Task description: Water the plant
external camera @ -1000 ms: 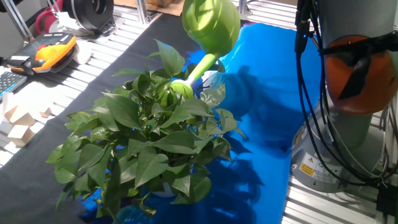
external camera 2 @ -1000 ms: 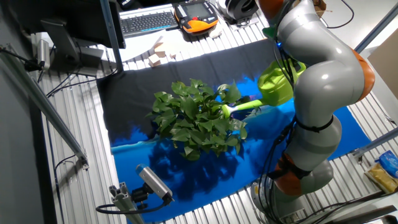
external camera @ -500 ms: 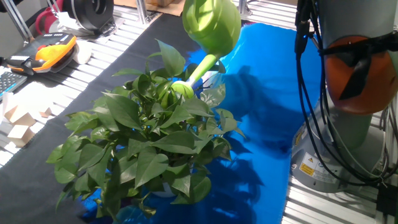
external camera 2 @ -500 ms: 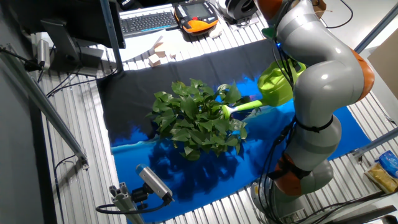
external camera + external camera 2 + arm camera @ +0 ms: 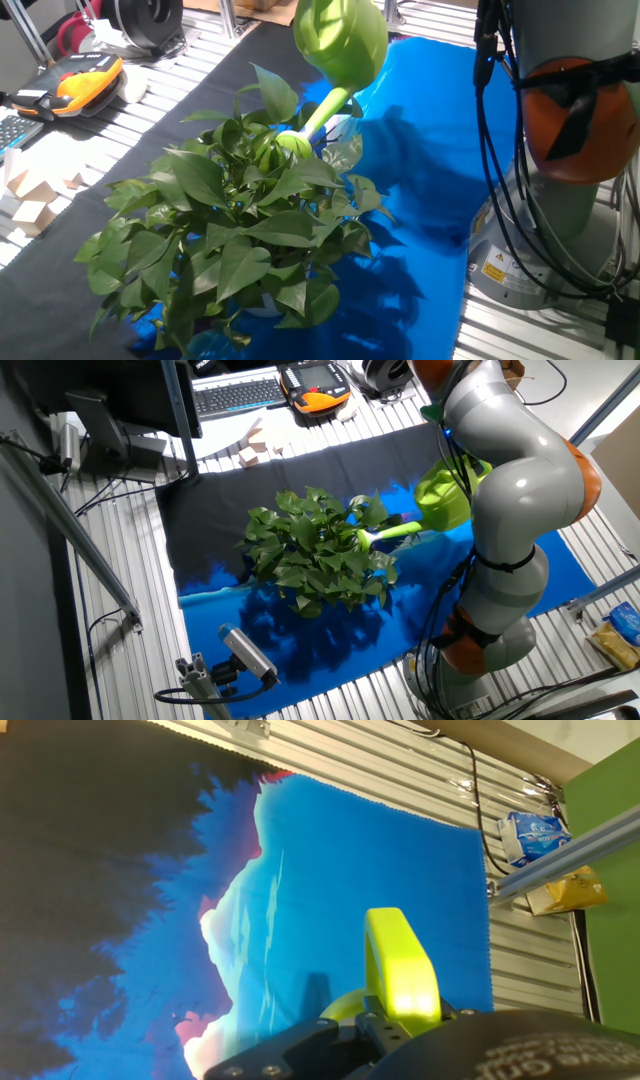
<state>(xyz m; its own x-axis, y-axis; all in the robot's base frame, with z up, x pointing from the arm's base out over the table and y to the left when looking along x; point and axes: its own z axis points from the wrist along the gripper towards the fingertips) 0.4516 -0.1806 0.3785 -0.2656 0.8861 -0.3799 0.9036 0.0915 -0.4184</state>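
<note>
One slope matters: the watering can (image 5: 340, 38) tilts from the gripper (image 5: 385, 1020), apparently clamped on its handle, down along its spout to the plant (image 5: 235, 215), which stands on the cloth (image 5: 420, 150) directly below the rose.

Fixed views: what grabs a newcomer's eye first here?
The big leafy plant in the middle of the table, sitting where the black and blue cloth meet. Right above its far edge hangs the lime-green watering can, tilted so its round spout head dips into the leaves. In the other fixed view the grey-and-orange robot arm towers over the can on the right.
</note>
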